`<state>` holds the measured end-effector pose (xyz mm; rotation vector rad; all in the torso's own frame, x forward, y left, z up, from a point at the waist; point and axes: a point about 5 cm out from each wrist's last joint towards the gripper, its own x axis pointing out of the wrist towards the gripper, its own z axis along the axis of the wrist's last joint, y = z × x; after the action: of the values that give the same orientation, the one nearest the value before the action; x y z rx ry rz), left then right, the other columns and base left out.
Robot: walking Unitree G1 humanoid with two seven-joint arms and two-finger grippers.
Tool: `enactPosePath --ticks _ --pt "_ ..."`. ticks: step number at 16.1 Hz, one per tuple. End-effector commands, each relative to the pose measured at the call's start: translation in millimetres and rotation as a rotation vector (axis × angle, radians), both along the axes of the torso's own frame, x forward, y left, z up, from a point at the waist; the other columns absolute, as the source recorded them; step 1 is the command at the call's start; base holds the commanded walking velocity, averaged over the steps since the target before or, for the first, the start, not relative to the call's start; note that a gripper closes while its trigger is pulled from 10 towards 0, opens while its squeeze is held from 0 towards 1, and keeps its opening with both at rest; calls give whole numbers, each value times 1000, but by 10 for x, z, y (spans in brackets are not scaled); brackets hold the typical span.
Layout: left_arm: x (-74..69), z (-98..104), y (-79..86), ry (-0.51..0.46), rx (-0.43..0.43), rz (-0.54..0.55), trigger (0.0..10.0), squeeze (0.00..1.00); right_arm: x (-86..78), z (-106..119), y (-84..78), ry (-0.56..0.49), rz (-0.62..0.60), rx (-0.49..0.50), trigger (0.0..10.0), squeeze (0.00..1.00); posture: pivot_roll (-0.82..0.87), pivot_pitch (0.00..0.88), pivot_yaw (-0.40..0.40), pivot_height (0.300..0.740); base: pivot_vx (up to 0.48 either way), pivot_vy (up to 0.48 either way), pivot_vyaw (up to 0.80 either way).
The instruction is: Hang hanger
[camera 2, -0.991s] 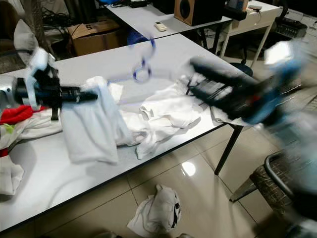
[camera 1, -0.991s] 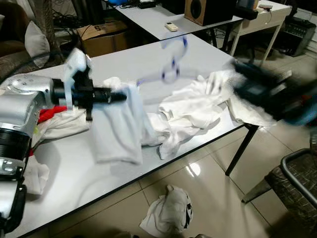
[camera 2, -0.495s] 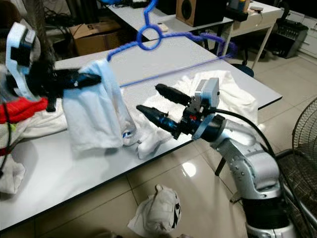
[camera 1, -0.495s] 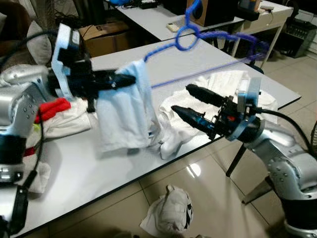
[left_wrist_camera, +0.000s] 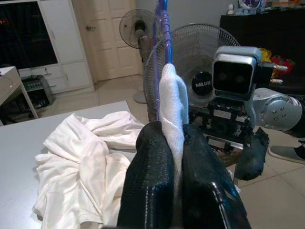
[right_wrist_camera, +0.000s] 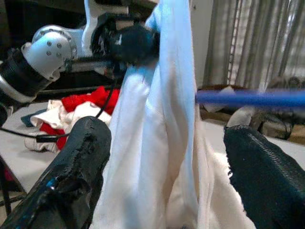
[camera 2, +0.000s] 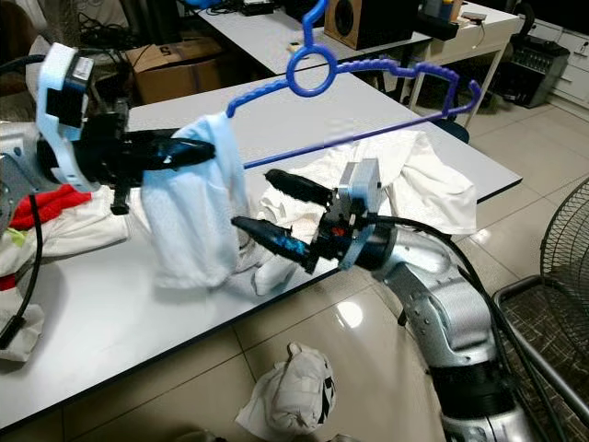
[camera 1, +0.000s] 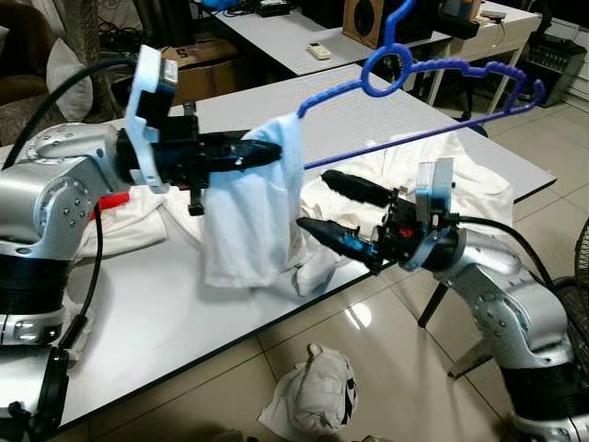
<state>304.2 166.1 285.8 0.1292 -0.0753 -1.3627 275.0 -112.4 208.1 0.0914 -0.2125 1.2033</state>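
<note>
Above the table (camera 1: 166,304), the blue hanger (camera 1: 433,69) and white garment (camera 1: 248,221) were pinched in the left gripper (camera 1: 267,152); the right gripper (camera 1: 336,212), fingers spread, should be closed squarely on hanging cloth

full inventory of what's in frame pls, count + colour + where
hanger: 1, blue, held up above the table, one end pinched with the garment
hanging garment: 1, white, draped from the hanger's end at the left gripper
clothes pile: 1 heap, white, on the table's right part
red cloth: 1, red, among white clothes at the table's left
table: 1, white top with dark edge, in front of the robot
garment on floor: 1, white, on the tiles below the table edge
speaker: 1, wood with black front, on the far table
cardboard box: 1, brown, behind the table
left gripper: 1, black fingers, shut on hanging garment and hanger
right gripper: 1, black fingers, open beside hanging garment
</note>
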Motion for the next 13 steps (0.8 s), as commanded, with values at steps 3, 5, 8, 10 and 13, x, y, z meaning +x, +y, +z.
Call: enactPosePath --ticks 3,5,8,10,13 --pt "-46 5 -108 -26 48 -17 0 0 68 128 38 -43 0 63 10000 0 -94 0 22 740 0 0 0" --pt "-47 8 -127 -30 54 -17 0 0 68 140 42 -37 15 78 10000 0 -94 0 22 740 0 0 0" --pt "-6 -3 -149 -45 79 24 0 0 -17 155 89 19 138 111 10000 0 -90 0 24 740 0 0 0" --pt "43 21 -149 -59 70 67 0 0 -62 101 90 51 186 90 10000 0 -86 0 23 740 0 0 0" --pt "42 77 -146 -64 46 70 0 0 -102 13 77 90 215 63 10000 0 -83 0 20 740 0 0 0"
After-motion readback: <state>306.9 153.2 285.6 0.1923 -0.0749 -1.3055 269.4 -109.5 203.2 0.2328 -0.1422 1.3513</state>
